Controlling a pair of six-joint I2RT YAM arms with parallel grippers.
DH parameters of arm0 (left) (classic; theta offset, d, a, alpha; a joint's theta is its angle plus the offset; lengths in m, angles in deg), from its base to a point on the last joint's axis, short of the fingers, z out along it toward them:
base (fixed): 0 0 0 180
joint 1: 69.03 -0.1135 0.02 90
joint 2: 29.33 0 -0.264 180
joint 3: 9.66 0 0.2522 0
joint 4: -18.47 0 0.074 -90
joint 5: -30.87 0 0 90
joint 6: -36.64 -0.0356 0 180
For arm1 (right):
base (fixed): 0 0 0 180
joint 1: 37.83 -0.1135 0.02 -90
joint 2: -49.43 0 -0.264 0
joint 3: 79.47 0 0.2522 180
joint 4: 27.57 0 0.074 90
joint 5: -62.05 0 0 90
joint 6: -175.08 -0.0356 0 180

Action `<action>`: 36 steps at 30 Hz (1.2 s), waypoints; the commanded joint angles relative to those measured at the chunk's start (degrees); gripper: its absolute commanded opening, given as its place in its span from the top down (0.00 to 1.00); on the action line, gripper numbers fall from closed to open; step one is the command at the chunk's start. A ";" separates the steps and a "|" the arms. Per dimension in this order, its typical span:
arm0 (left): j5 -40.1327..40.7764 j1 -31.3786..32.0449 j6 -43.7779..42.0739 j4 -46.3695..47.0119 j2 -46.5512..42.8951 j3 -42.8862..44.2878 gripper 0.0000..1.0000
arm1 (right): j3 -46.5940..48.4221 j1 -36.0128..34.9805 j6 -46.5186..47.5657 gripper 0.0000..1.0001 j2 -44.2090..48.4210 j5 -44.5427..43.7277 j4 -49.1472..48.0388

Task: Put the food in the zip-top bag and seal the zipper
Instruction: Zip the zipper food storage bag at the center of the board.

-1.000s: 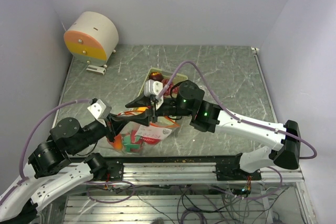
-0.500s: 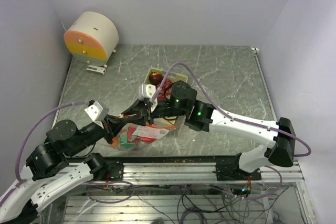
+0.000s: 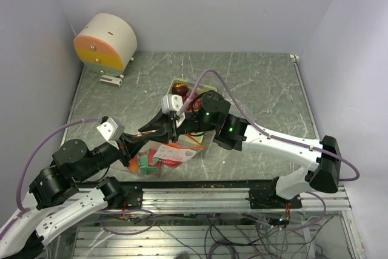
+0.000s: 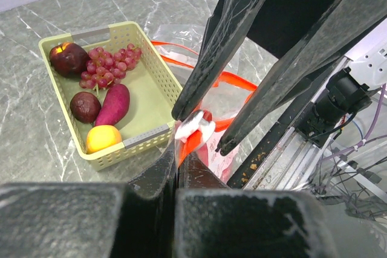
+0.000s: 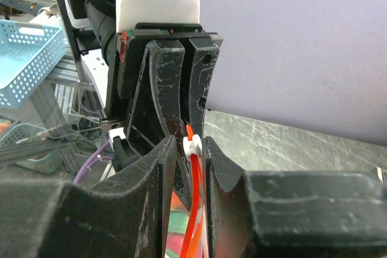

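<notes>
The clear plastic zip-top bag (image 3: 171, 151) lies on the near side of the pale green perforated plastic tray (image 4: 78, 33), its mouth raised toward the tray. Pink and green shapes show through the film, likely the dragon fruit. The film looks thin, limp and slippery, so the sensible hold is the stiffer orange zipper strip (image 4: 239, 86) and the small hard white slider (image 4: 195, 128) riding on it. The left gripper (image 4: 180, 162) is pinched closed on that strip just beside the slider. The right gripper (image 5: 190, 152) straddles the slider with a narrow gap; whether its pads actually bite I cannot tell. Inside the tray sit a red apple (image 4: 69, 57), a purple grape bunch (image 4: 109, 64), a dark round fruit (image 4: 84, 106), a purple sweet potato (image 4: 113, 104) and an orange (image 4: 103, 138), all probably light, rigid toys. The round ones would likely roll from a loose pinch, so grip across their middles. Even with five pieces outside the bag, closing it is the step now under way.
</notes>
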 commanded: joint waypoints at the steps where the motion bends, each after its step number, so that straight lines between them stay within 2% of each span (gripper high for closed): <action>1: -1.46 -0.20 0.14 3.51 0.00 1.55 0.93 | 2.26 0.09 -0.35 0.76 -1.25 1.14 -1.70; 8: -1.39 -0.16 0.02 3.50 0.03 1.71 0.93 | 3.89 0.29 -0.13 0.80 -2.95 2.37 -0.30; 12: -1.31 -0.20 -0.10 3.43 -0.13 1.45 0.93 | 3.23 0.25 -0.28 0.97 -2.60 1.98 -0.62; 13: -1.34 -0.26 -0.14 3.42 -0.21 1.45 0.93 | 2.99 0.33 -0.24 0.98 -2.42 1.97 -0.77; 21: -0.96 -0.21 -0.33 3.24 -0.45 1.53 0.93 | 1.82 0.69 -0.33 0.94 -1.20 1.55 -0.49; 24: -0.82 -0.20 -0.38 3.24 -0.44 1.53 0.93 | 1.09 0.85 -0.39 0.82 -0.79 1.75 -0.57; 29: -0.84 -0.20 -0.48 3.32 -0.15 1.72 0.93 | -0.42 1.27 -0.81 0.75 0.39 2.35 -1.82; 36: -1.00 -0.23 -0.55 3.68 0.15 1.54 0.93 | 0.83 1.63 -1.48 0.76 -0.40 3.16 -1.55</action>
